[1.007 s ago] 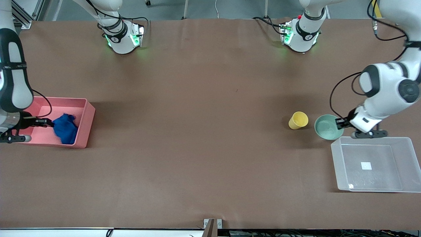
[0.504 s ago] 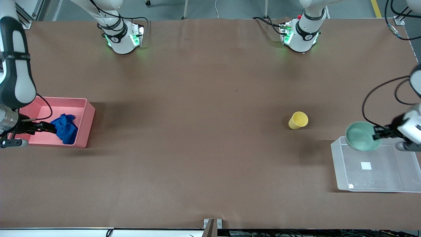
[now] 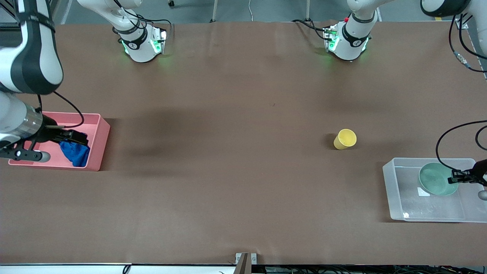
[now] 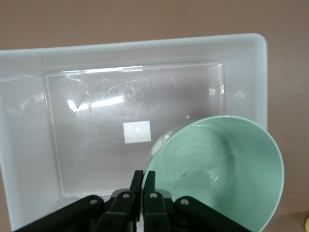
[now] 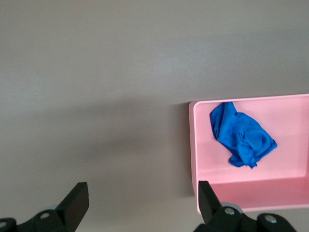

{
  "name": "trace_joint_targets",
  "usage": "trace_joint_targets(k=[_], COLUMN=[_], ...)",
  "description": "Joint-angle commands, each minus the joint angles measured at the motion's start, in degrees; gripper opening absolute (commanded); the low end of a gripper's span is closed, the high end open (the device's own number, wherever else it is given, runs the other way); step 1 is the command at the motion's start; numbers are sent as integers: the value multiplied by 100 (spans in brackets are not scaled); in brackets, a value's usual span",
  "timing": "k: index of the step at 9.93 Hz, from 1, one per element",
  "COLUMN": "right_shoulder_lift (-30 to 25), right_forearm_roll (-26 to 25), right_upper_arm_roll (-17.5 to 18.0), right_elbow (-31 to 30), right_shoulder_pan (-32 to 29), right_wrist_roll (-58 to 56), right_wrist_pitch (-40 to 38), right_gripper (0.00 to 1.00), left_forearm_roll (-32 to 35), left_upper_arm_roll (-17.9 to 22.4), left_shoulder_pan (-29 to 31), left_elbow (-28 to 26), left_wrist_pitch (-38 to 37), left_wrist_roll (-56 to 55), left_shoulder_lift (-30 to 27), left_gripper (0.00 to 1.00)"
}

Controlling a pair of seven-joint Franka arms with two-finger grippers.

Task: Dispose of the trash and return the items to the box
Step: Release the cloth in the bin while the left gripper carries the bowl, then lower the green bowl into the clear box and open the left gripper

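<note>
My left gripper [image 3: 455,178] is shut on the rim of the mint-green bowl [image 3: 436,179] and holds it tilted above the clear box [image 3: 389,182], by the white label [image 4: 136,132]. In the left wrist view my left gripper [image 4: 143,181] pinches the bowl [image 4: 227,169] over the box [image 4: 145,46]. The yellow cup [image 3: 345,139] stands on the table, toward the middle from the box. The blue cloth [image 3: 76,153] lies in the pink bin [image 3: 99,127]. My right gripper [image 3: 78,137] is open and empty above that bin. In the right wrist view my right gripper [image 5: 142,200] hangs over bare table beside the bin [image 5: 241,193] and cloth [image 5: 241,135].
The brown table [image 3: 236,152] spreads between the pink bin at the right arm's end and the clear box at the left arm's end. The two arm bases [image 3: 140,42] stand along the table's edge farthest from the front camera.
My left gripper has carried the bowl from beside the cup to over the clear box. My right gripper has let go of the cloth and risen above the pink bin.
</note>
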Motion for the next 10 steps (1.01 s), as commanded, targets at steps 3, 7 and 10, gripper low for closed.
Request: trace_joint_targets(k=[3,7,10], right_shoulder_lift=[-1094,-1307,-1298], right_forearm_roll=[-2,-2,-11], right_upper_arm_roll=[-95,-104,-77], right_elbow=[304,339,453], right_shoulder_pan=[-108,-240,-222], right_wrist_roll=[-4,-664,-769], right_wrist_pitch=[-1003,-1296,-1428], right_gripper=[100,100,100], left_forearm_roll=[78,78,78], left_upper_arm_roll=[167,176,176], left_shoulder_pan=[-103,-103,-130], left_elbow=[318,151,142], left_wrist_pitch=[501,634,678], left_wrist_roll=[-12,-65,-196], left_shoulder_lift=[785,1041,1120], left_gripper=[0,2,59])
